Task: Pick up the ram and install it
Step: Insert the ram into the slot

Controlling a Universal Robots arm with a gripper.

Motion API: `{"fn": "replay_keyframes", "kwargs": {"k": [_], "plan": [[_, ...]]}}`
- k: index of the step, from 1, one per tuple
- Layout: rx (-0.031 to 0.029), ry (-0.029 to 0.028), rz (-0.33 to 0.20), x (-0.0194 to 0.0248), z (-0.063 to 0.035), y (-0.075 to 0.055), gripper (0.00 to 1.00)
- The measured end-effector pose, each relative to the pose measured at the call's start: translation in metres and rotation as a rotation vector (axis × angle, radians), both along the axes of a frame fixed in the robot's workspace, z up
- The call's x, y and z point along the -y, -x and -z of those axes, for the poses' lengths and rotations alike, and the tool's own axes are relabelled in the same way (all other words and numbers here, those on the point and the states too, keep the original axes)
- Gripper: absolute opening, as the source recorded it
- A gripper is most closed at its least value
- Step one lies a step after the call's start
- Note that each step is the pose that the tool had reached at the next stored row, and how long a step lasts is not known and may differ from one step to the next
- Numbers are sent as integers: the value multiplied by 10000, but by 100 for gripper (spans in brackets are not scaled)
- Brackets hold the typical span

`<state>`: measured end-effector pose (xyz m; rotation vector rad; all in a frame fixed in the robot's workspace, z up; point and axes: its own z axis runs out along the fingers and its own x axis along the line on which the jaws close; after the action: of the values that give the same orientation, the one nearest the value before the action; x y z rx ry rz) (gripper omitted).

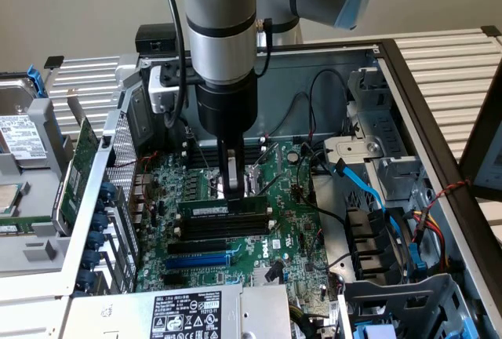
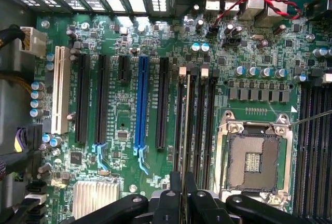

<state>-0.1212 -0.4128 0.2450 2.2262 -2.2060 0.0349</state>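
1. Exterior view: the camera stands off the arm [image 1: 223, 41], raised and tilted down. It looks into an open computer case [image 1: 439, 103] lying flat on a slatted table [image 1: 447, 49].
2. Range is moderate: most of the case interior is in frame. The arm comes down through the middle and hides part of the motherboard [image 1: 290, 221].
3. Wrist view: the camera rides on the arm and faces straight down at the motherboard from close range. The pincer [image 2: 182, 182] enters at the frame's edge.
4. Shared ground: both views cover the motherboard, including the blue slot [image 2: 140, 105], the black slots beside it and the processor socket [image 2: 252, 156].
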Motion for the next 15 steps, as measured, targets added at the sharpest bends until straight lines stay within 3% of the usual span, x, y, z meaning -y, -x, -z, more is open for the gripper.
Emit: {"fn": "replay_keyframes", "kwargs": {"k": [15], "plan": [[-1, 6, 2, 5, 97, 0, 14]]}}
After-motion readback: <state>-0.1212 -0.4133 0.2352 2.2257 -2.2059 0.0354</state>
